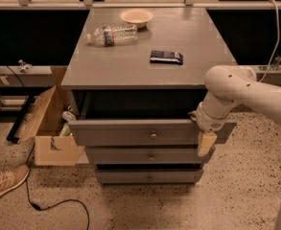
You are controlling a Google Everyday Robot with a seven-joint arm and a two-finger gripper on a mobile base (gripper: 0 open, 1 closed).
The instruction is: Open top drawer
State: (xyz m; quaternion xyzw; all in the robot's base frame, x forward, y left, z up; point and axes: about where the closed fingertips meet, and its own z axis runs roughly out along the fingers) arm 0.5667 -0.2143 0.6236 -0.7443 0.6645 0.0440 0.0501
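Closest to the camera is speckled terrazzo-looking floor, with a tan sneaker (3,182) poking in at bottom left and a thin black cable (58,206) looping across it.

Then the grey cabinet itself. The narrow grey bottom drawer (130,176) and the slightly wider grey middle drawer (125,155) each stick out a little, stepped like stairs, and each has a tiny round metal knob.

The one that matters is the grey painted wooden top drawer (116,132). It's the widest front, matte and flat. It sits well forward of the cabinet's top edge, with a dark gap behind it, so I'd call the job mostly done. What's left is maybe a bit more pull, though I can't see how far it can still travel.

The cream, smooth-shelled arm comes in from the right, and its gripper (205,140) sits on the drawer front's right end, not at the knob — a tan pad hangs over the face. It's not clamped on the panel; whether it's closing or just resting there, I honestly can't tell.

An open brown cardboard box (49,128) sits left of the cabinet.

On the flat grey cabinet top (130,71) — a dark flat rectangular packet (166,57), a clear plastic bottle (112,34) lying on its side, and a shallow pale bowl (136,17) at the far edge.
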